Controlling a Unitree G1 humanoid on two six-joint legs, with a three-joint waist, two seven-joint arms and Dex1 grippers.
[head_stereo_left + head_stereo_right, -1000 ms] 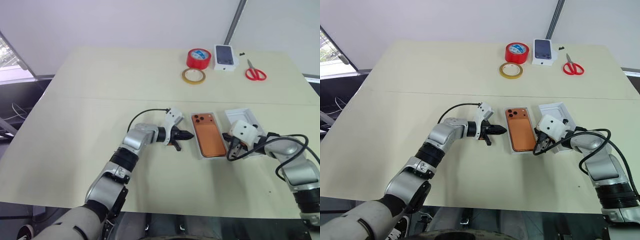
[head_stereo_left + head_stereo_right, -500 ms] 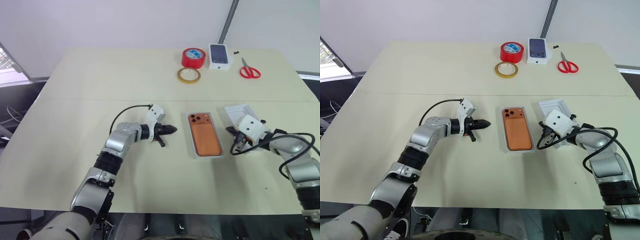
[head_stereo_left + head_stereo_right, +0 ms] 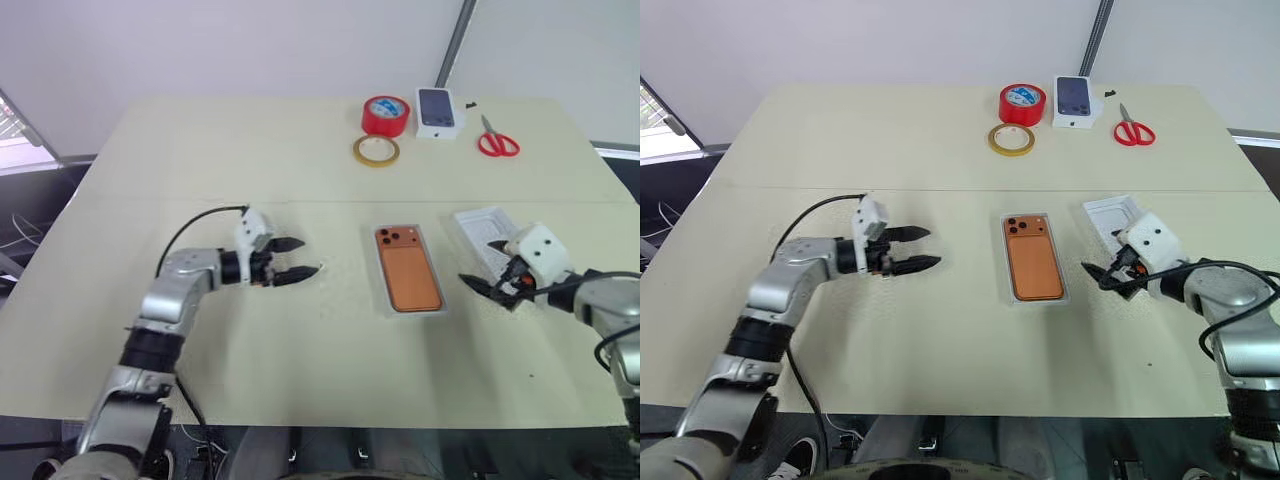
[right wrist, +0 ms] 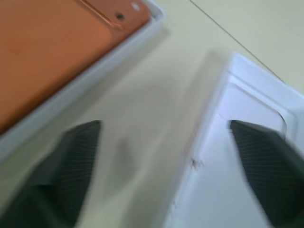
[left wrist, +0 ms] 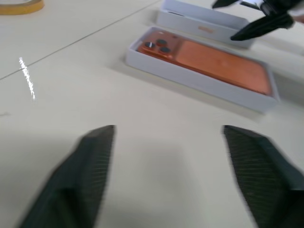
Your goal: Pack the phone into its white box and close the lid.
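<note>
The copper-orange phone [image 3: 408, 270] lies flat inside the white box [image 5: 199, 83] at the table's middle, lens cluster at the far end. The lid [image 3: 480, 225] rests open side up just right of the box. My left gripper [image 3: 300, 257] hovers open over bare table well left of the box, pointing toward it. My right gripper [image 3: 1098, 276] is open too, between the box's near right corner and the lid's near end. Nothing sits between either pair of fingers. In the right wrist view the phone [image 4: 52, 42] and the lid [image 4: 237, 142] flank the open fingers [image 4: 76, 161].
At the table's far side stand a red tape roll [image 3: 386, 113], a flat yellowish tape ring [image 3: 376, 150], a small white box with a phone picture [image 3: 441, 108] and red-handled scissors [image 3: 497, 143]. A seam runs across the table just beyond the box.
Both grippers have gone from shut to open. The left arm has drawn back to the left, away from the box. The right gripper has shifted a little right and up.
</note>
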